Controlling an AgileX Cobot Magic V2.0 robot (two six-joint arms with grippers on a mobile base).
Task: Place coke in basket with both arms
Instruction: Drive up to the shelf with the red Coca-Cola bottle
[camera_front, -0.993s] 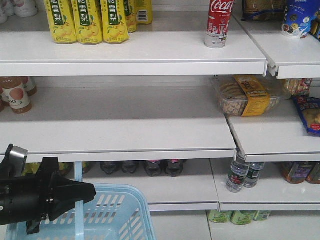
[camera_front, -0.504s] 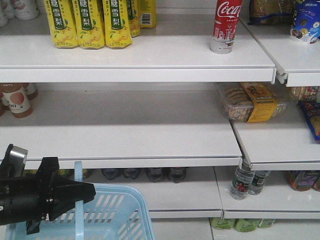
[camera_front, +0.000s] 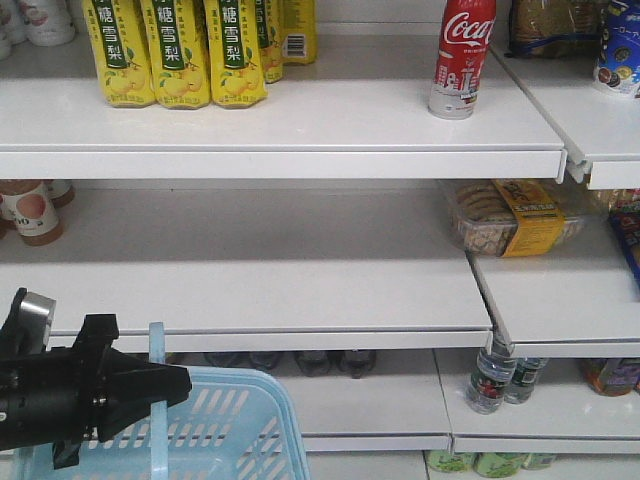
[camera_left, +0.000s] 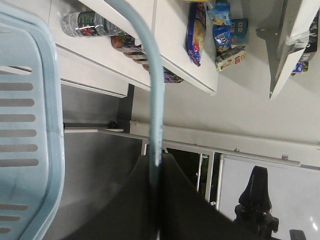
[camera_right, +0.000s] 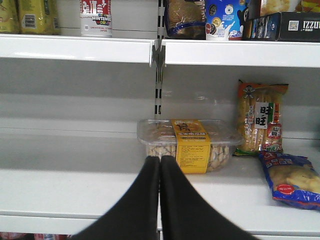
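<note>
The coke (camera_front: 460, 58), a slim red bottle with white script, stands upright at the right end of the top shelf. Only its silver-white base (camera_right: 96, 18) shows in the right wrist view, top left. The light-blue basket (camera_front: 240, 425) hangs at the bottom left. My left gripper (camera_front: 183, 384) is shut on its flat swing handle (camera_front: 157, 400). In the left wrist view the handle (camera_left: 155, 100) runs up from between the closed left gripper (camera_left: 156, 161), with the slotted basket wall (camera_left: 30, 125) to the left. My right gripper (camera_right: 160, 159) is shut and empty, in front of the middle shelf, well below the coke.
Yellow pear-drink bottles (camera_front: 180, 50) stand on the top shelf's left. A clear biscuit box with a yellow label (camera_right: 187, 145) lies on the middle shelf just beyond my right gripper, with snack bags (camera_right: 262, 117) to its right. Water bottles (camera_front: 495, 378) are on the lower shelf.
The shelves and the coke have drifted right and down in the front view. The basket and my left gripper keep the same place in it.
</note>
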